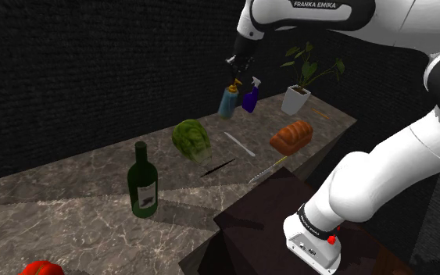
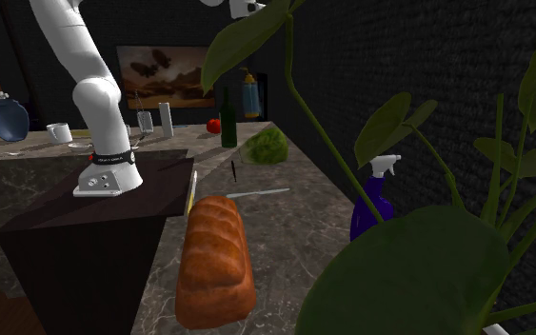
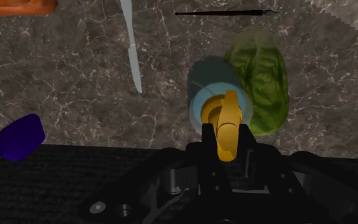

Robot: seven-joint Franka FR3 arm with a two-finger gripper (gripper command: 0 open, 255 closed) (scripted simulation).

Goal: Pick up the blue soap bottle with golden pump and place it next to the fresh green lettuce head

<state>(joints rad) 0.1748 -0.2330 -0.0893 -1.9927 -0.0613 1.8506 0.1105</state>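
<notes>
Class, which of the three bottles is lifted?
The blue soap bottle with golden pump, clasped in the pincer; the purple spray bottle and green wine bottle stand on the counter.

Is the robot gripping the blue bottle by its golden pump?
Yes, in the wrist view the jaws clasp the golden pump of the soap bottle.

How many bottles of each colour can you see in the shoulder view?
green wine bottle: 1
blue soap bottle: 1
purple spray bottle: 1
Total: 3 bottles
</notes>
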